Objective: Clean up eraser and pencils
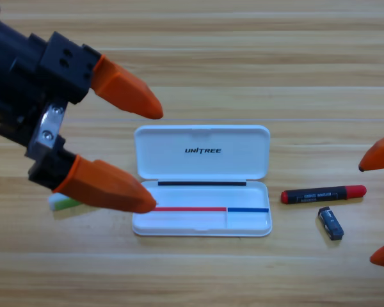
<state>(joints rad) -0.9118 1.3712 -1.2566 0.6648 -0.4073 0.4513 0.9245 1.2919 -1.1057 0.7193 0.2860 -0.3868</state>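
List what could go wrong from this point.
1. The left gripper is open, and its lower jaw covers most of the green pencil; closing from here could pinch only the pencil's end or push it away.
2. That jaw's tip lies at the edge of the open case, so a sweep might shove the case.
3. The eraser and black pencil lie close together; the right gripper, waiting at the edge, could knock one while taking the other.
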